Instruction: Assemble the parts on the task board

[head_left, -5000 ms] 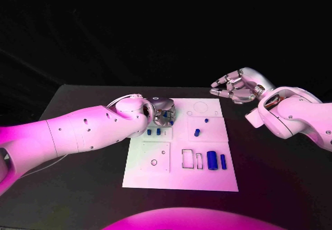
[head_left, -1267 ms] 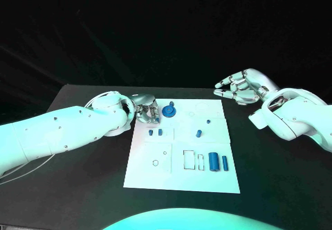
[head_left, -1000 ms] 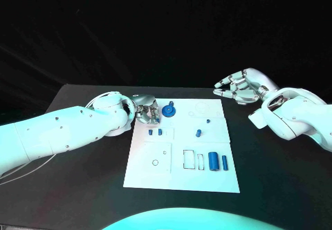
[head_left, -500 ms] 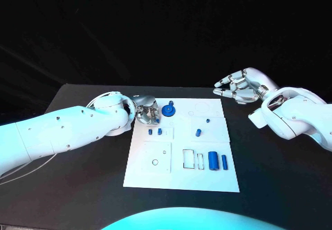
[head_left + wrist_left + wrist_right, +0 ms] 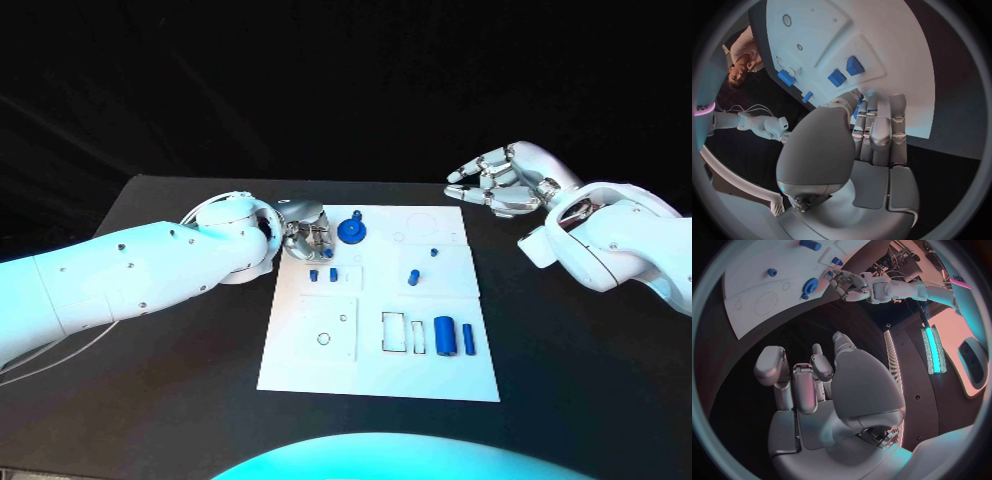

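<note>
The left hand (image 5: 307, 234) rests at the board's (image 5: 378, 375) far left corner, fingers pressed together beside the blue disc (image 5: 351, 233), at a small blue part; I cannot tell if it grips. A sideways nudge could tip the disc off its seat. Two small parts (image 5: 323, 275) lie just nearer. The right hand (image 5: 498, 185) hovers part open, fingers slightly apart, over the black table (image 5: 159, 400)

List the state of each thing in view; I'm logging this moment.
Left hand: fingers curled at a small blue part, grip unclear.
Right hand: holds nothing, fingers apart, off the board.
Gear: on the board beside the left hand.
Board: flat on the table.
Large cylinder: lying in its recess.
</note>
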